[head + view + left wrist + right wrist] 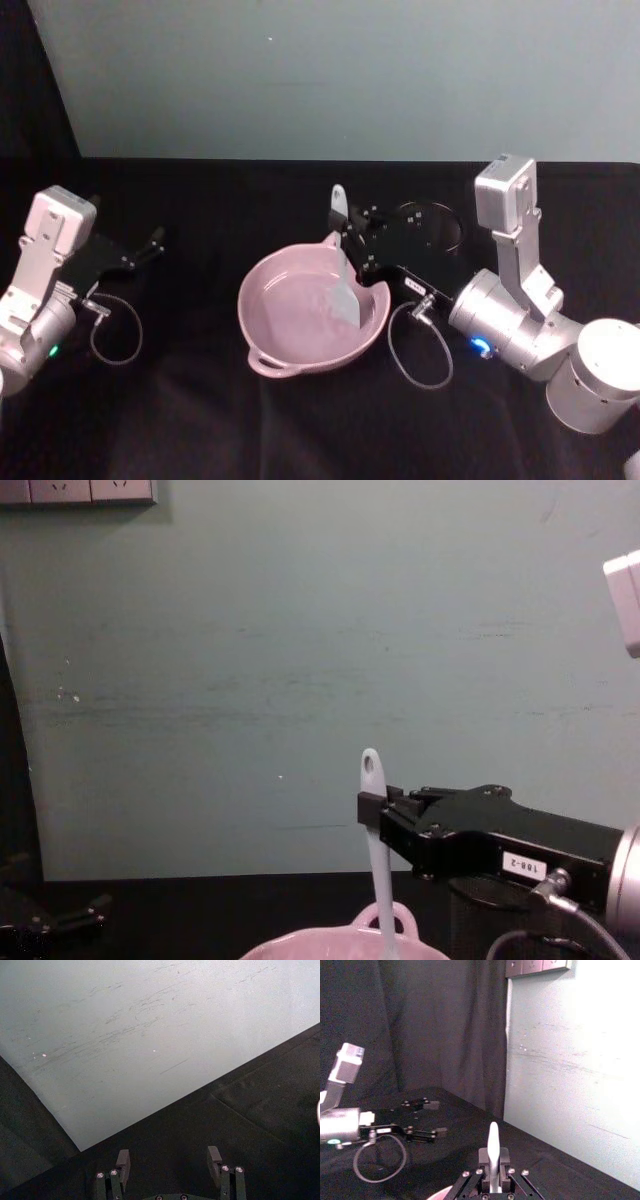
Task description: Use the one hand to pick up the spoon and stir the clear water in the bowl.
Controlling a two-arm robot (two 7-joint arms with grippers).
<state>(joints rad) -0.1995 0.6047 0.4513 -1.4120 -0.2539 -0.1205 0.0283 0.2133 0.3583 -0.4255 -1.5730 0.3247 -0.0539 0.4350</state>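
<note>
the long white spoon stands almost straight up, with its flat wide end down in the clear water on the right side of the shiny pink bowl. the black right gripper pinches the spoon's thin handle just above the bowl's far rim, and the end with the hole sticks up over it. the bowl sits flat and has a small loop handle at its rim.

Silver arms, black flat grippers.
The right gripper bears a white label beside its silver wrist, where a blue light glows and a grey cable loops; screws stud the left gripper.
</note>
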